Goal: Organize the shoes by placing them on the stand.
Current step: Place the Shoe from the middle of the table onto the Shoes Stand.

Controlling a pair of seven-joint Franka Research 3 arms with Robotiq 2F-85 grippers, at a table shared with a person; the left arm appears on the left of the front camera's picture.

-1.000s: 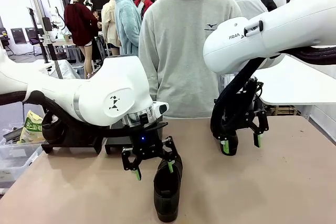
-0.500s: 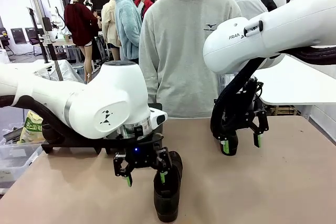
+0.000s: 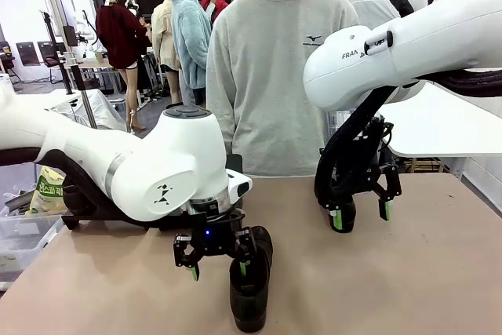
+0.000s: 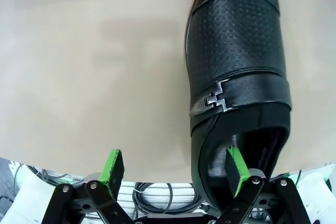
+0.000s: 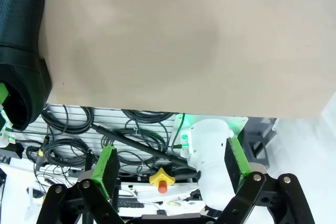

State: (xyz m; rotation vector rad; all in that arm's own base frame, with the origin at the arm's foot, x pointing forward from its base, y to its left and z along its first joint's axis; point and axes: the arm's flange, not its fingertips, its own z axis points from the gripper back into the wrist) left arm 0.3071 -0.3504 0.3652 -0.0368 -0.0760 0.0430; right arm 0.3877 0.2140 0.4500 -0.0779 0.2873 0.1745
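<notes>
One black shoe [image 3: 249, 288] with a silver buckle lies on the tan table near the front, heel toward the camera. My left gripper [image 3: 217, 268] hangs low and open at its heel end. In the left wrist view, one green pad [image 4: 236, 169] sits at the opening of the shoe [image 4: 236, 72] and the other pad [image 4: 112, 166] is over bare table. My right gripper [image 3: 361, 215] hovers open above the table on the right, holding nothing. Its own view shows the right gripper [image 5: 170, 169] over the table edge, with the shoe [image 5: 21, 45] off to the side. The black stand [image 3: 169, 216] stands behind my left arm, mostly hidden.
A person in a grey sweatshirt [image 3: 274, 76] stands at the far side, hands out of view. A clear bin with a yellow-green bag [image 3: 47, 191] sits off the table's left. Bare tabletop [image 3: 439, 272] lies at the front right.
My left gripper has dropped lower and shifted slightly left at the shoe's heel, with its wrist turning. The right arm and the shoe have not moved.
</notes>
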